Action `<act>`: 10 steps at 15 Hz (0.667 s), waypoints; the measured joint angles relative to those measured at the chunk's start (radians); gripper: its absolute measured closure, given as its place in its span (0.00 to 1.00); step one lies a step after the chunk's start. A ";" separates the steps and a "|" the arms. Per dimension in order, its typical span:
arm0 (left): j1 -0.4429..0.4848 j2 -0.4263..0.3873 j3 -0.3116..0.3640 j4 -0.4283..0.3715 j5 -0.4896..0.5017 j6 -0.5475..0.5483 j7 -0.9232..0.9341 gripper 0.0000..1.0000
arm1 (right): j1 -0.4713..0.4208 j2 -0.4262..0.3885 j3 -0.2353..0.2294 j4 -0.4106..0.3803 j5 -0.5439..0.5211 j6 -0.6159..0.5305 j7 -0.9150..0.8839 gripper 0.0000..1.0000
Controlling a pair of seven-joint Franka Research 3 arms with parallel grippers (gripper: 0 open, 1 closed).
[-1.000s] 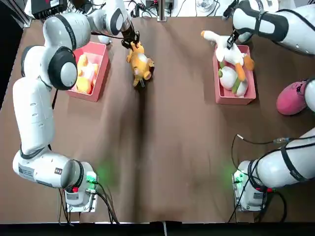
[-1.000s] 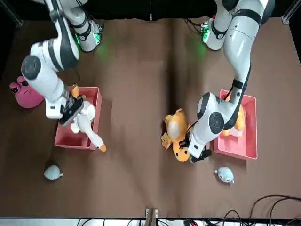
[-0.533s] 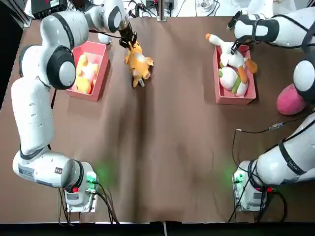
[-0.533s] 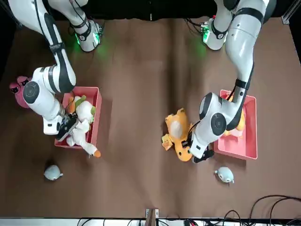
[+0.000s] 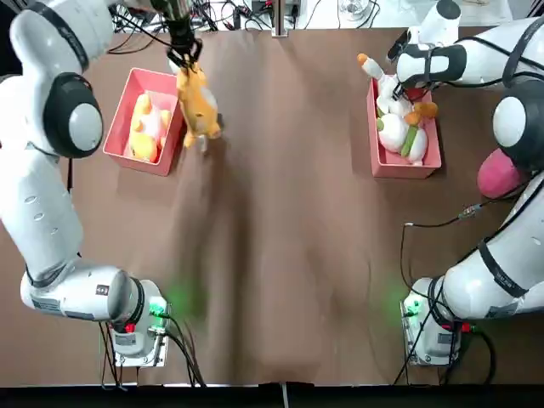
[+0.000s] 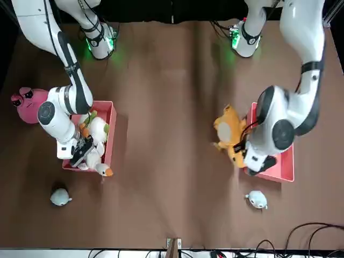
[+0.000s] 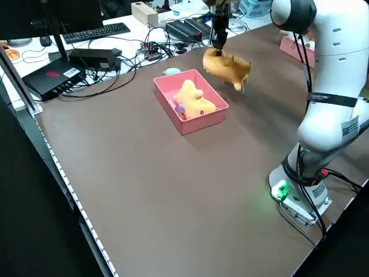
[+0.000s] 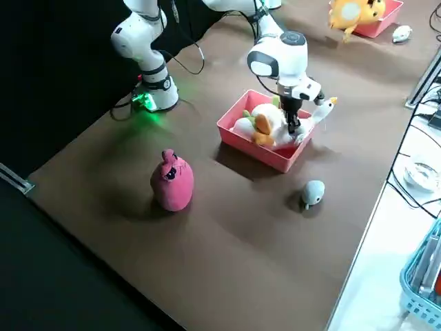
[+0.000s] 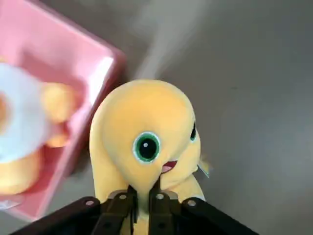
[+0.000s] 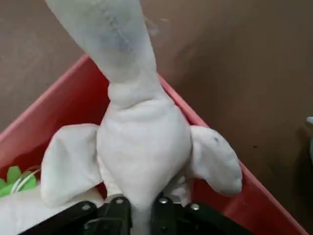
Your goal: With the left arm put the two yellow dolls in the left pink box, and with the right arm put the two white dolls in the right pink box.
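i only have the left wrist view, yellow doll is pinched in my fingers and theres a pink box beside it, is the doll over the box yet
Observer: Not yet. From overhead the yellow doll hangs from the left gripper just outside the left pink box, beside its inner wall.
Operator: anything in that box already
Observer: Yes, another yellow doll lies inside it.
Operator: whats the right arm doing
Observer: The right gripper is shut on a white goose doll at the far end of the right pink box; its neck and orange beak stick out over the rim.
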 joint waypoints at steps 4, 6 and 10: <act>0.070 -0.072 0.002 0.000 0.113 -0.100 0.106 0.91 | 0.000 -0.004 0.000 0.034 0.001 0.007 0.002 0.42; 0.135 -0.079 0.004 -0.002 0.119 -0.107 0.209 0.91 | 0.000 -0.041 0.000 0.070 0.004 -0.018 0.010 0.22; 0.240 -0.061 0.005 -0.014 0.119 -0.100 0.337 0.91 | 0.000 -0.207 0.000 0.151 0.006 -0.276 0.153 0.00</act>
